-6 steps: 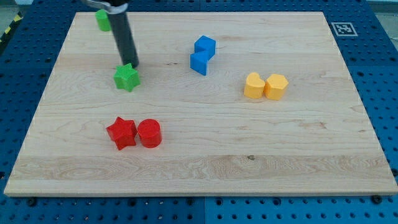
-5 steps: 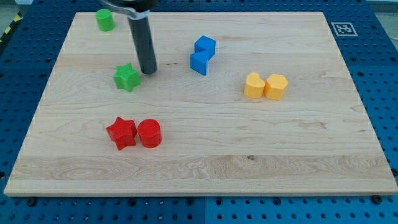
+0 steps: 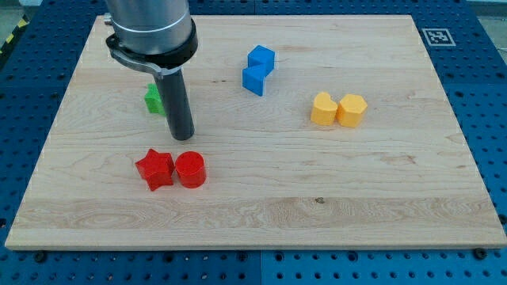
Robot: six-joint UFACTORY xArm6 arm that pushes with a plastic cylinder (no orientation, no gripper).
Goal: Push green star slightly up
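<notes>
Green star (image 3: 152, 99) sat near table (image 3: 396, 198) top-left corner, half hidden behind rod. No claw fitted. My tip (image 3: 183, 137) rested below-right of star, above red cylinder (image 3: 190, 169). Risk: off-centre contact would shove star sideways.

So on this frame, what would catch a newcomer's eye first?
The big grey arm housing at the view's top left, with its dark rod coming down over the wooden board. My tip sits just below and right of the half-hidden green star, above the red star and red cylinder. Blue blocks and yellow blocks lie to the right.
</notes>
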